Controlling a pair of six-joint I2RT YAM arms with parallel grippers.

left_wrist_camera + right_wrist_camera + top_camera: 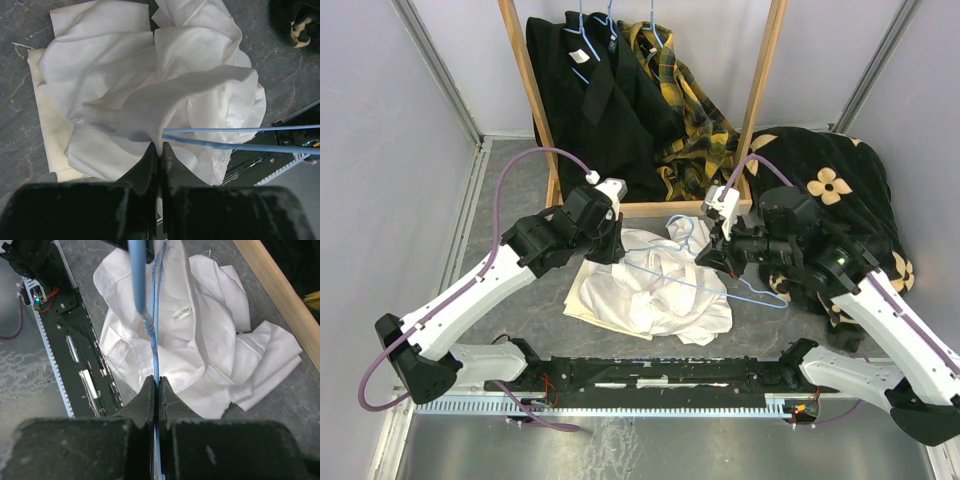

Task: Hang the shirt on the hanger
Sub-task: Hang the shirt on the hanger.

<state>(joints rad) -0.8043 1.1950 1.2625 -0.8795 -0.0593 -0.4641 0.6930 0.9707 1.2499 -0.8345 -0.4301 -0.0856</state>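
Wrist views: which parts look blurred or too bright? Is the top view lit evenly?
Left wrist view: the left hand is a dark blur, the shirt bright but its folds readable. Right wrist view: the hanger wire nearest the lens is blurred, the collar label sharp. Top external view: even light, soft shadows, mild glare on the near metal strip.

Overhead — wrists close, probably over shirt

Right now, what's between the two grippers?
The bunched white shirt and the blue hanger lie there; the top view shows it.
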